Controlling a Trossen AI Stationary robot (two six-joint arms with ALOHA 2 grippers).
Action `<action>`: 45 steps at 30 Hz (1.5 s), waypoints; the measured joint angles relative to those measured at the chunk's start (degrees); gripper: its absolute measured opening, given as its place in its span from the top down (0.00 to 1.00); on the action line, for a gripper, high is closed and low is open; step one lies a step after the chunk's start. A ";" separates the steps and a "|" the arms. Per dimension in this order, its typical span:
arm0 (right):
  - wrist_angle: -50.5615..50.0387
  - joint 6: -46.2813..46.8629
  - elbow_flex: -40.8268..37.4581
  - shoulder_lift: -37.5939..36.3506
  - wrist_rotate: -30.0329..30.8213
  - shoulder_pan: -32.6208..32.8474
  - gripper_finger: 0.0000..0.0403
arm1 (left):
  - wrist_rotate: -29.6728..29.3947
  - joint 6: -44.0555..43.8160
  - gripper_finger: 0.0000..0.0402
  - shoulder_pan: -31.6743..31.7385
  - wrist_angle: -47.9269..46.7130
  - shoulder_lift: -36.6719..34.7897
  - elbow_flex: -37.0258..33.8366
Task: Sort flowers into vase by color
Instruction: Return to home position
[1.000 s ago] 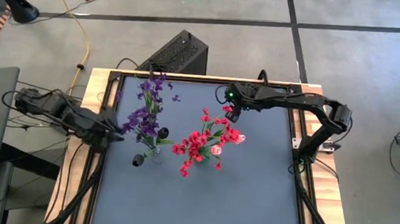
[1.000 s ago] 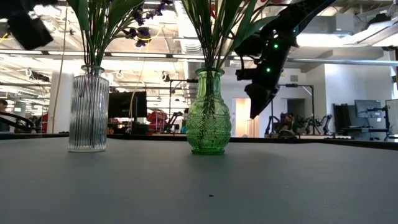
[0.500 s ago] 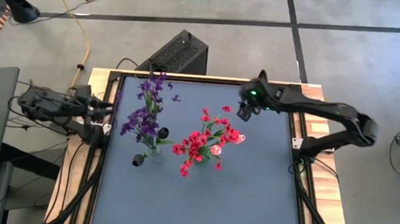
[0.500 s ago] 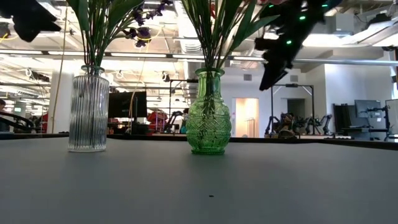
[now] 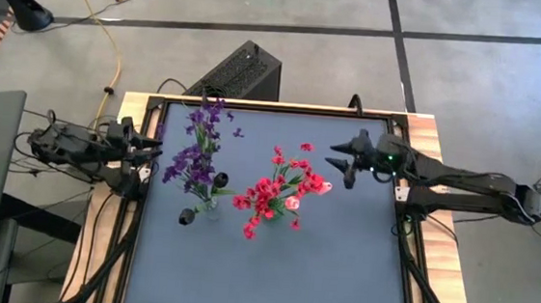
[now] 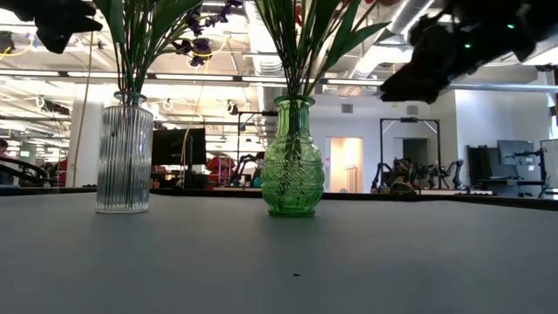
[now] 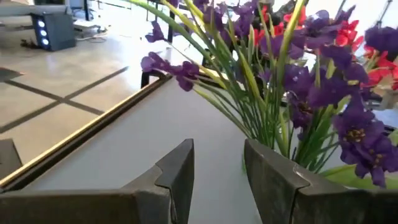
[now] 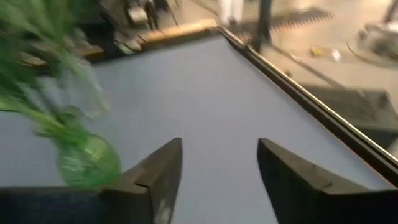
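Purple flowers point(image 5: 196, 150), clr vase point(image 6: 123, 157), red flowers point(image 5: 269, 195), grn vase point(image 6: 292, 161)

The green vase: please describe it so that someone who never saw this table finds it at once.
On the dark table two vases stand. The green vase is the one near the table's middle, holding red flowers. Unlike the clear ribbed vase, which holds purple flowers, it is bulbous with a narrow neck.

Matt tabletop point(image 5: 339, 259); glossy ribbed clear vase point(image 6: 123, 157), embossed green vase point(image 6: 292, 174).
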 joint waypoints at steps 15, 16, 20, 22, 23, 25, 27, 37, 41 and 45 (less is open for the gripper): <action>16.29 1.07 -15.79 -9.69 -0.21 8.26 0.91 | 6.56 -2.30 0.68 -0.02 10.67 -0.11 -9.57; 16.78 1.10 -16.29 -9.91 -0.21 8.69 0.90 | 6.37 -3.47 0.68 0.00 10.62 -0.11 -10.70; 19.04 1.06 -17.80 -10.18 -0.19 10.19 0.93 | 6.23 -7.40 0.68 0.00 17.06 -0.02 -15.88; 19.55 0.88 -18.22 -10.16 -0.19 10.63 0.96 | 6.79 -7.78 0.68 0.00 21.69 -0.07 -18.31; 19.55 0.68 -18.24 -10.16 -0.19 10.76 0.96 | 7.54 -7.10 0.68 0.00 23.86 -0.04 -19.45; 19.59 0.64 -18.24 -10.16 -0.19 11.01 0.96 | 7.68 -4.64 0.68 -0.02 26.58 -0.04 -21.27; 19.61 0.64 -18.24 -10.16 -0.19 11.02 0.94 | 7.36 -2.96 0.68 -0.02 29.66 -0.09 -23.49; 19.19 -0.07 -18.24 -10.05 -0.17 11.01 0.94 | 6.27 -0.63 0.68 -0.02 32.55 -0.09 -29.82; 18.44 -0.19 -18.24 -10.05 -0.15 10.99 0.94 | 7.67 -1.22 0.68 -0.02 32.93 -0.09 -32.22; 18.30 -0.19 -18.24 -10.03 -0.15 10.99 0.89 | 7.87 -2.34 0.68 -0.02 34.01 -0.07 -34.66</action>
